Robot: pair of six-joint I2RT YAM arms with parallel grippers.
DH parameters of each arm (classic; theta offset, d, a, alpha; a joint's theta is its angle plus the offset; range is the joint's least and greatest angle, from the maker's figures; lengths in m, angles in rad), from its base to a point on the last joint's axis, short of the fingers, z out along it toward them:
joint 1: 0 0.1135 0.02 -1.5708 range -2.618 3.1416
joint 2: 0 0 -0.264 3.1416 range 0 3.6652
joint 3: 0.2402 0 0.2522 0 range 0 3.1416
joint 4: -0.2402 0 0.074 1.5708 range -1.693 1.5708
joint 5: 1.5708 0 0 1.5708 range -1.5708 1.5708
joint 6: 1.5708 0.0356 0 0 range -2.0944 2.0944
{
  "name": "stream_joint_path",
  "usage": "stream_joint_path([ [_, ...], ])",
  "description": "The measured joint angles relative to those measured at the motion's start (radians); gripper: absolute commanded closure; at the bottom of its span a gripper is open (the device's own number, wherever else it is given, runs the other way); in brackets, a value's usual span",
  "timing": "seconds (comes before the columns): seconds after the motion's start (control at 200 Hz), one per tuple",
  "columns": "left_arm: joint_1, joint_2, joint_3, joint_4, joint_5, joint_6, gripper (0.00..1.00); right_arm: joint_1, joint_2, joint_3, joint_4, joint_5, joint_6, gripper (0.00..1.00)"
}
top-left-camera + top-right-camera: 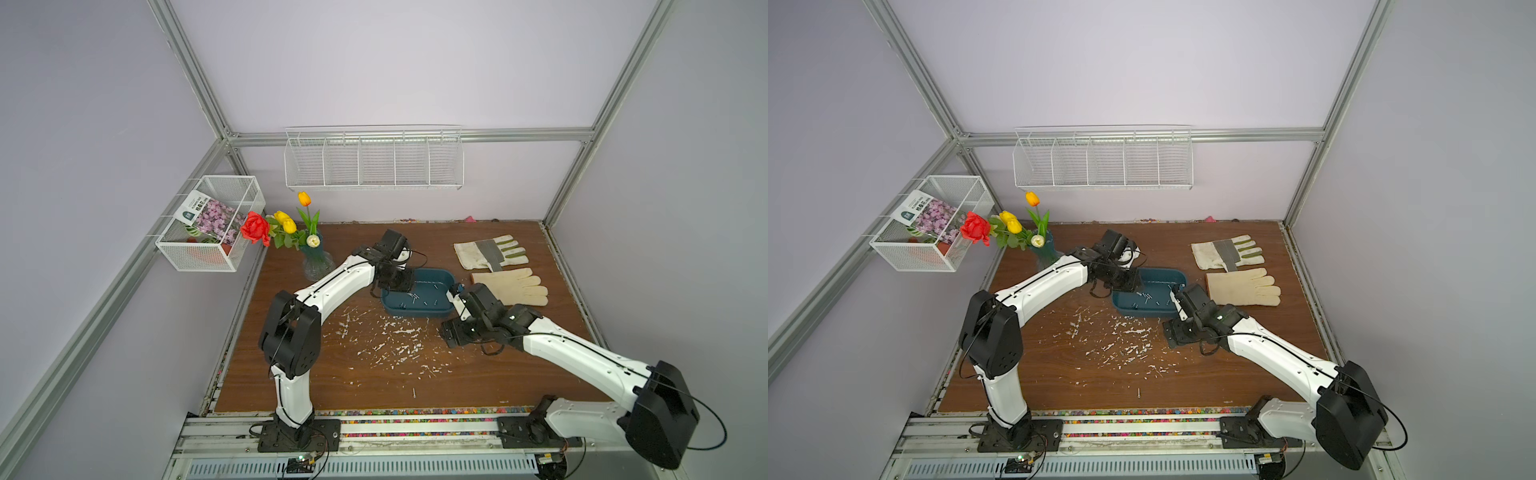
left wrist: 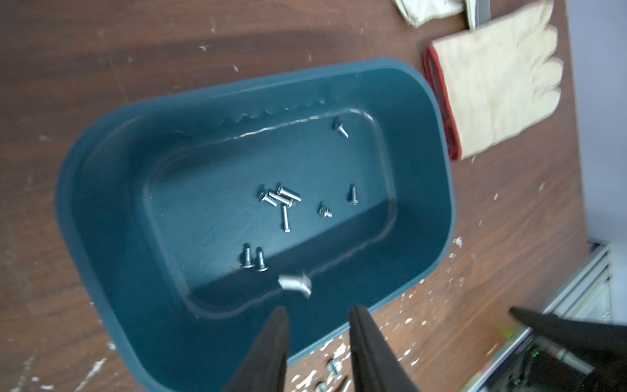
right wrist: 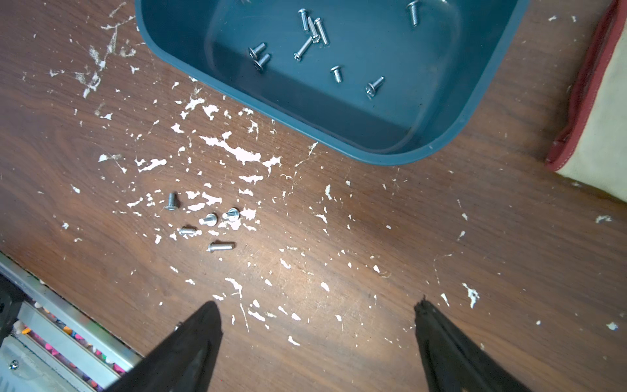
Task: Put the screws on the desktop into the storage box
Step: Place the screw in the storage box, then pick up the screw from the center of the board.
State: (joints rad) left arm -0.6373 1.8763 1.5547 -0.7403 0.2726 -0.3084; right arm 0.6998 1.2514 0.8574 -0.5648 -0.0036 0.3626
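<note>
Left claw [image 2: 320,309] is found parted over the box [image 2: 84,190] — a blurred screw [image 2: 295,283] noted just off its tips. Right claw [image 3: 317,302] is held spread over the desk [image 3: 373,237] — five screws [image 3: 220,246] nearby.

Two high top views over whole desktop [image 1: 478,386], wrist cameras close, both sharing storage box [image 2: 112,203].

Dk teal box [image 2: 101,210] — silver screws [image 2: 285,200]

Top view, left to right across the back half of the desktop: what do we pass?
white mesh basket → flower vase → storage box → cream glove
</note>
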Motion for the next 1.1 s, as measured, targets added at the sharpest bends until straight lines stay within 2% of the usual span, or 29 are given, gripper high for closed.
stream_joint_path([
  [0.06,0.006,0.0,0.001,0.002,0.004,0.0,0.46,0.0,0.0,0.0,0.0,0.0,0.0,0.08],
  [0.245,0.016,-0.005,0.001,0.0,0.008,-0.001,0.14,0.0,0.0,0.0,0.0,0.0,0.0,0.08],
  [0.39,0.021,-0.058,-0.021,-0.01,0.006,0.01,0.01,0.003,0.0,0.0,0.001,-0.02,-0.003,0.08],
  [0.515,0.023,-0.17,-0.111,-0.027,0.008,0.026,0.0,0.031,0.008,0.0,0.002,-0.027,-0.004,0.08],
  [0.855,0.022,-0.541,-0.5,-0.085,0.054,0.04,0.0,0.113,0.129,0.03,0.009,-0.026,-0.004,0.14],
  [1.1,0.021,-0.76,-0.679,0.006,0.128,0.009,0.0,0.16,0.229,0.089,0.021,-0.019,0.0,0.18],
])
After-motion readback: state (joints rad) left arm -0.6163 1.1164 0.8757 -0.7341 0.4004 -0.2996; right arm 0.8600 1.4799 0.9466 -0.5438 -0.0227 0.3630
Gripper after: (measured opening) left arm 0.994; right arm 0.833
